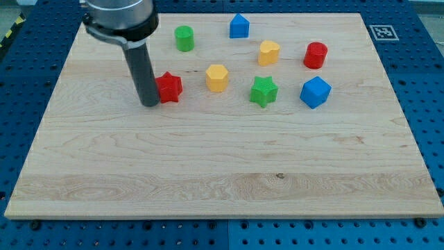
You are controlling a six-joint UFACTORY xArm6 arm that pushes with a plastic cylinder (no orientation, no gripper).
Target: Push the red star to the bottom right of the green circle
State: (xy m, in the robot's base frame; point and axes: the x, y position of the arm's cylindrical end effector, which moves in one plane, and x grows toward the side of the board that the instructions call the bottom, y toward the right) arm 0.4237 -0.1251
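Note:
The red star lies on the wooden board left of centre, in the upper half. The green circle stands above it and slightly to the right, near the view's top. My tip rests on the board at the star's left side, touching or nearly touching it. The dark rod rises from there to the arm's end at the view's top left.
A yellow hexagon block sits just right of the red star. Further right are a green star, a blue cube, a red cylinder, a yellow block and a blue house-shaped block.

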